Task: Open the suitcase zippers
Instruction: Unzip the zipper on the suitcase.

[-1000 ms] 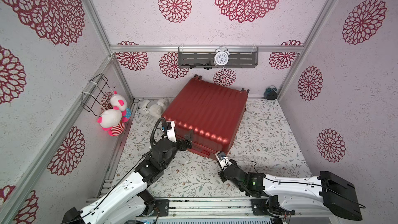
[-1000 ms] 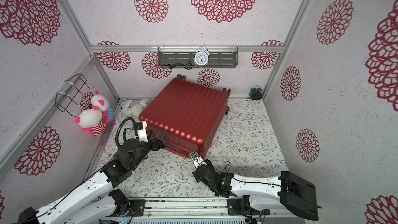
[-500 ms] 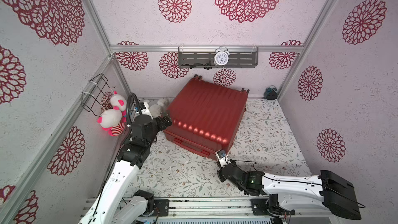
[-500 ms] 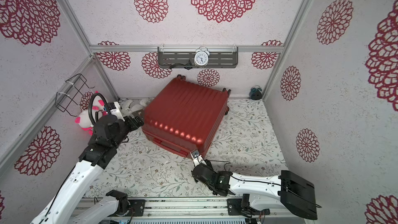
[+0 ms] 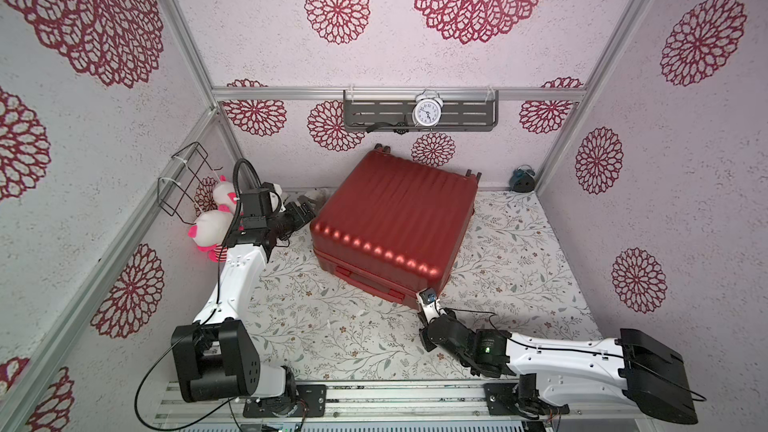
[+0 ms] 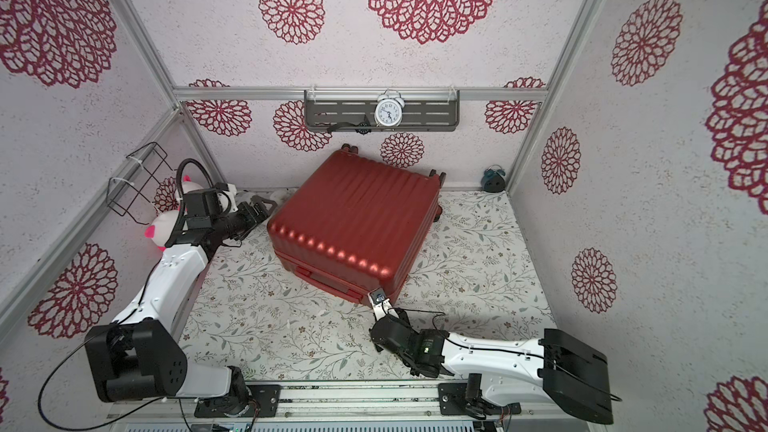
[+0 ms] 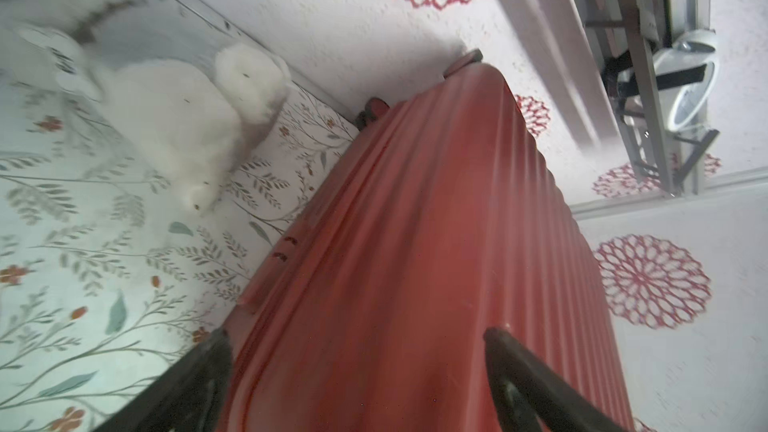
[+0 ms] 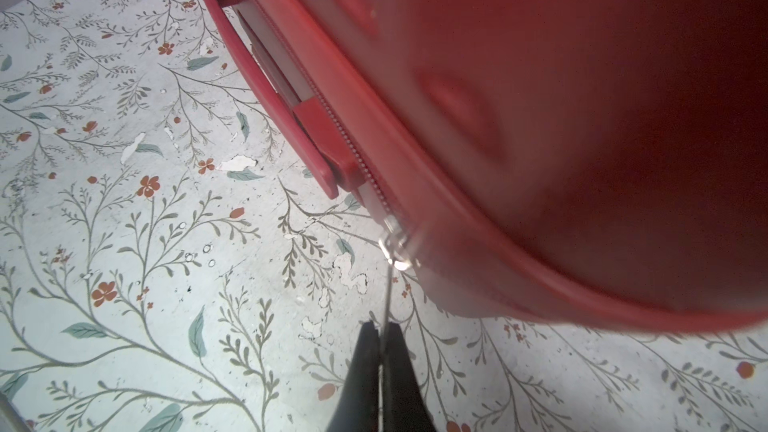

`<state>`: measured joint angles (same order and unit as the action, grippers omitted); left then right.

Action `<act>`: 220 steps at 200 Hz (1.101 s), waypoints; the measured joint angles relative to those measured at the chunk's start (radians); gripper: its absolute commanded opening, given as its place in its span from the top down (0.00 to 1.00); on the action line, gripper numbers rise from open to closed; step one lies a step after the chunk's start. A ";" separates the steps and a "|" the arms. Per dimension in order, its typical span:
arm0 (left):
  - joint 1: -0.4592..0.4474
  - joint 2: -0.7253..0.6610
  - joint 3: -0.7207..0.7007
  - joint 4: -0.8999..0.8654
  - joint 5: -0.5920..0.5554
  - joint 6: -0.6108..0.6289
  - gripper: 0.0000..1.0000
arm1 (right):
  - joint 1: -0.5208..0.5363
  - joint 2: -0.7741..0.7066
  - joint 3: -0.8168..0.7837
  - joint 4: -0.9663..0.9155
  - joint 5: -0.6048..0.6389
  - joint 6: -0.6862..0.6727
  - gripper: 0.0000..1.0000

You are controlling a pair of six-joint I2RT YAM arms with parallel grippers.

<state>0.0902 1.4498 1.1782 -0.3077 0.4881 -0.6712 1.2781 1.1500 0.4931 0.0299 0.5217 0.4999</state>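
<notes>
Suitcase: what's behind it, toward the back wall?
Its wheels face the back wall. A white plush toy lies by one rear corner; a small dark clock sits in the far corner. The floor directly behind the suitcase is hidden.

red-flowered walls (image 5: 249, 56), leafy floor (image 5: 353, 338)

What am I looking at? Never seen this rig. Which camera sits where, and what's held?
Two robot arms with pincer grippers work on a floral table. Two pictures look down from one overhead stereo camera; two come from wrist cameras. A closed red suitcase lies flat there, a white plush toy near it. The right gripper is shut on a thin cord attached to the metal zipper pull. The left gripper is open at the suitcase's edge, holding nothing.
</notes>
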 measured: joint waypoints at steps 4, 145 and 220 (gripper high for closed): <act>-0.003 0.005 0.000 0.008 0.016 -0.002 0.02 | 0.000 0.000 0.001 -0.003 0.000 0.001 1.00; -0.181 -0.152 -0.251 0.245 -0.141 0.016 0.01 | 0.002 0.040 0.040 -0.097 0.037 0.072 1.00; -0.452 -0.247 -0.340 0.254 -0.386 -0.043 0.01 | 0.004 0.010 0.022 -0.122 0.073 0.151 1.00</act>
<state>-0.3622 1.2030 0.8379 -0.0532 0.1020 -0.7139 1.2819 1.1595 0.5152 -0.0925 0.5945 0.6510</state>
